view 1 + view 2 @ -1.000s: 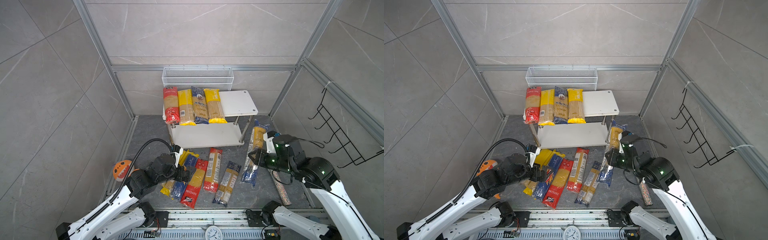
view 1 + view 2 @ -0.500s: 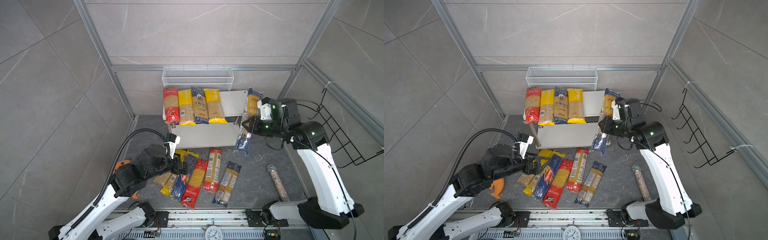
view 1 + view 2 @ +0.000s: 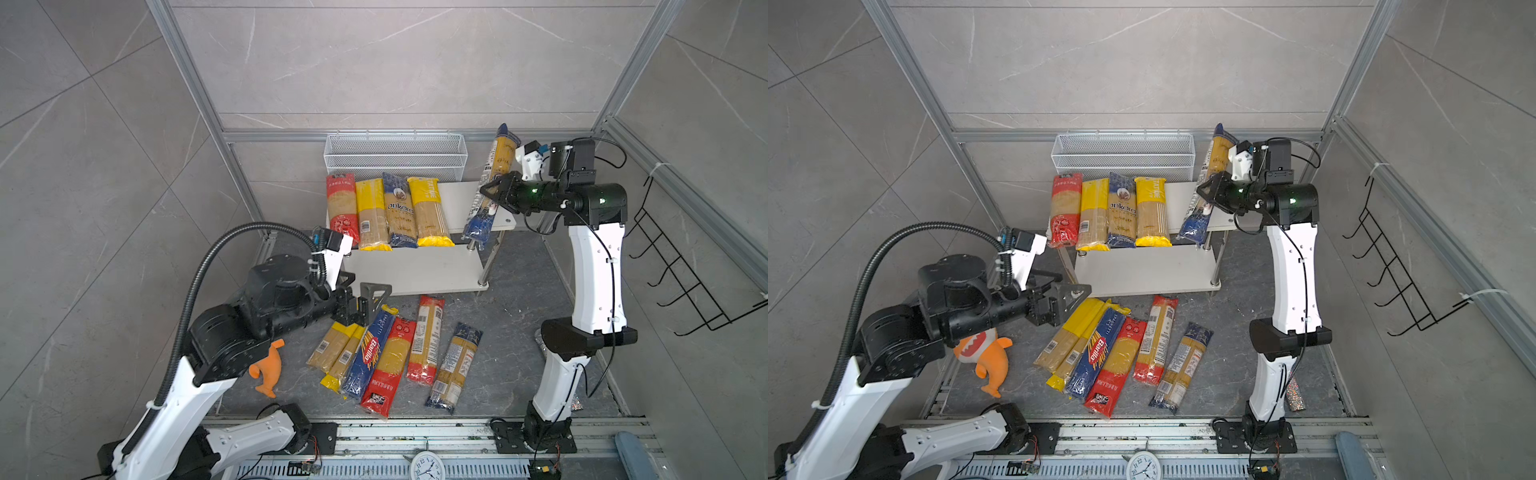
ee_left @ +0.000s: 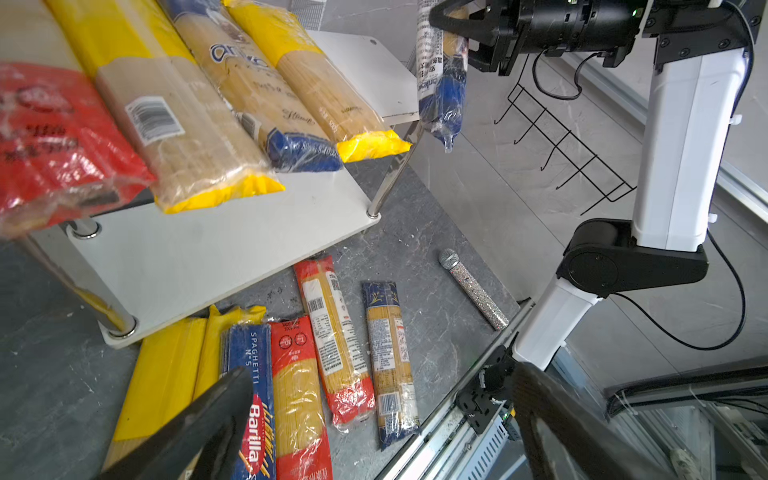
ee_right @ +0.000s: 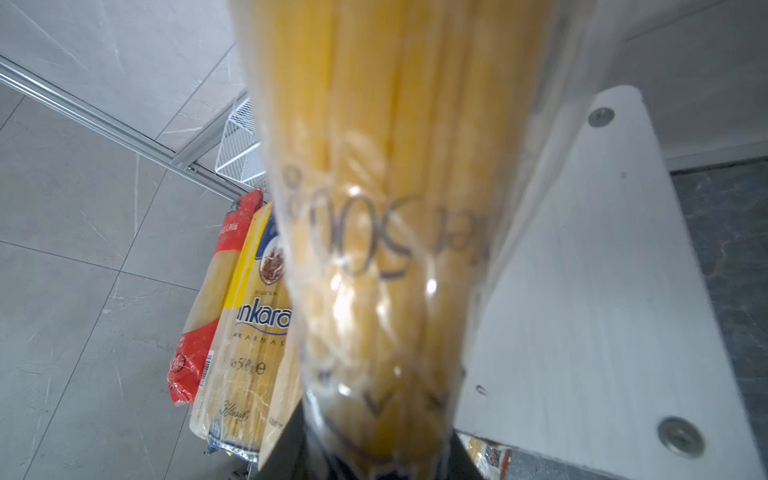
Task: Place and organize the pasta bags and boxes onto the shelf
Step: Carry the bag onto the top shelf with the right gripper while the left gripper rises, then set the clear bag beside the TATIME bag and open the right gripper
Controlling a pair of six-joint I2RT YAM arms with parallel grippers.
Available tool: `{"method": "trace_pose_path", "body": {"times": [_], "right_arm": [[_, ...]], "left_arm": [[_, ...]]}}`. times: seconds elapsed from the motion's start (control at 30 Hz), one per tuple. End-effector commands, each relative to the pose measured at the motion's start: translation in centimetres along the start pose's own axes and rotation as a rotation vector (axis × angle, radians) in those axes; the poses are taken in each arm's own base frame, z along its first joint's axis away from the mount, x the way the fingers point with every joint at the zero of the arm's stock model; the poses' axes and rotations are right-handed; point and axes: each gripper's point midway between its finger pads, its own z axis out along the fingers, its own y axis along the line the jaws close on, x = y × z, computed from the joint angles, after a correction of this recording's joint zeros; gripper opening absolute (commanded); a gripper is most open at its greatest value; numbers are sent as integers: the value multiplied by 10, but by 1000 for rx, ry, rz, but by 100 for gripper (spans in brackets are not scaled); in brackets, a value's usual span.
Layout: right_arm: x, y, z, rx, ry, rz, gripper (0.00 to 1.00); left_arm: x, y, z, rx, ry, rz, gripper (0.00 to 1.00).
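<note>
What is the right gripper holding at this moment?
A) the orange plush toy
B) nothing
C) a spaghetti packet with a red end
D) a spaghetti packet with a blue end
D: the right gripper is closed on a blue-ended spaghetti packet, which is tilted above the bare end of the top board of the shelf.

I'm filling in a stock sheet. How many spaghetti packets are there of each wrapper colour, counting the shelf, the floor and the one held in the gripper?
Red packets: 3
Yellow packets: 4
Blue packets: 4
Total: 11
</note>
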Motion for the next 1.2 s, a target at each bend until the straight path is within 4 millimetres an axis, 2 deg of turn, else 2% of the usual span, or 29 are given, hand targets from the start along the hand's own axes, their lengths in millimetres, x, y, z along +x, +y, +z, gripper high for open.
{"method": "trace_pose_path", "body": {"times": [0.0, 0.27, 0.53, 0.63, 0.77, 1.03, 1.17], "right_arm": [[-6, 20, 10, -129, 2, -34, 0], [1, 6, 32, -116, 58, -41, 1], [11, -11, 66, -107, 121, -3, 29], [15, -12, 74, -108, 134, -4, 41], [14, -14, 79, -105, 128, -1, 52], [15, -20, 92, -117, 149, 21, 55], [13, -17, 89, -117, 138, 17, 56]], "left_arm": [[-11, -7, 17, 8, 19, 81, 100], [-13, -9, 45, 17, 39, 99, 100], [-9, -7, 60, 14, 53, 85, 100], [-2, -4, 64, 13, 55, 68, 100], [5, -1, 65, 6, 59, 53, 100], [5, 2, 59, -8, 51, 52, 100], [5, 4, 55, -18, 48, 52, 100]]}}
